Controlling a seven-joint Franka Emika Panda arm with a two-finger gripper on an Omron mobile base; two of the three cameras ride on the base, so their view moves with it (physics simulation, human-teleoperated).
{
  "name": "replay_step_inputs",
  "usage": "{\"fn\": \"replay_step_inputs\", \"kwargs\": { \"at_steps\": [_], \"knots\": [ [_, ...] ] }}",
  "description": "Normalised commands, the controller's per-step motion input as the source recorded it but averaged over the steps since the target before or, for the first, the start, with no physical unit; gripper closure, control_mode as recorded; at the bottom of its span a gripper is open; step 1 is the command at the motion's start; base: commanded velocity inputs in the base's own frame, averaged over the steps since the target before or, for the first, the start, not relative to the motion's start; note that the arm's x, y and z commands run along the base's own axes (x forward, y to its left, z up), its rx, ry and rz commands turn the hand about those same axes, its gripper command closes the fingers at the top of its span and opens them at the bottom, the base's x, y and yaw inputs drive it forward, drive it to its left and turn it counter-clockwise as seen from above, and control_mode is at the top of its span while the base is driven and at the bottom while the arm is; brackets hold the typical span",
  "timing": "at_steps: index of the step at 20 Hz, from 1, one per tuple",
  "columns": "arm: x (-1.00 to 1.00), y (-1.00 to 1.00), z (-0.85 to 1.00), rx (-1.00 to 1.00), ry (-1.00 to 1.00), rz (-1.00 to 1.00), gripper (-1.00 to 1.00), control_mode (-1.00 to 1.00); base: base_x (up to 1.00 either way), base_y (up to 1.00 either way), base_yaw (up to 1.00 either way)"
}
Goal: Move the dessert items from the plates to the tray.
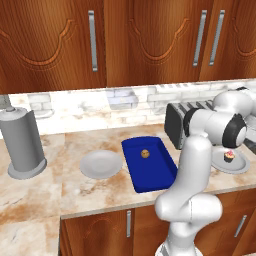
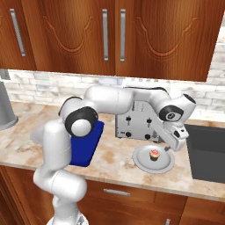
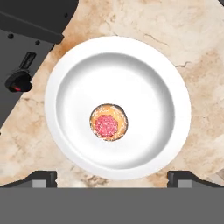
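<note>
A cupcake (image 3: 109, 122) with pink frosting sits upright in the middle of a round white plate (image 3: 144, 78), seen from straight above. My gripper (image 3: 113, 177) hangs open over that plate, its fingertips (image 3: 43, 178) spread wide with nothing between them. From the right base view, the gripper (image 2: 168, 148) hovers just right of the cupcake (image 2: 154, 154) on its plate (image 2: 141, 160), beside the toaster. The tan ball pastry (image 1: 145, 154) lies in the blue tray (image 1: 150, 176). A second plate (image 1: 101, 164), bare, sits left of the tray. The cupcake (image 1: 229, 156) and its plate (image 1: 241, 165) are at the right.
A silver toaster (image 2: 136, 118) stands right behind the cupcake's plate. A dark sink (image 2: 206, 151) lies to its right. A grey paper-towel holder (image 1: 22, 145) stands at the counter's far left. My own arm crosses in front of the tray (image 2: 88, 140).
</note>
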Motion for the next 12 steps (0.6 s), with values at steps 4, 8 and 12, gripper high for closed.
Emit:
{"fn": "replay_step_inputs", "kwargs": {
  "at_steps": [4,8,12],
  "knots": [
    [0.19,0.22,-0.46,-0.04,-0.07,0.00,-1.00,-1.00,0.00,0.00,0.00],
    [0.14,0.21,-0.48,-0.04,-0.04,0.00,-1.00,-1.00,0.00,0.00,0.00],
    [0.08,0.08,-0.34,-0.01,-0.04,0.00,-1.00,-1.00,0.00,0.00,0.00]
  ]
}}
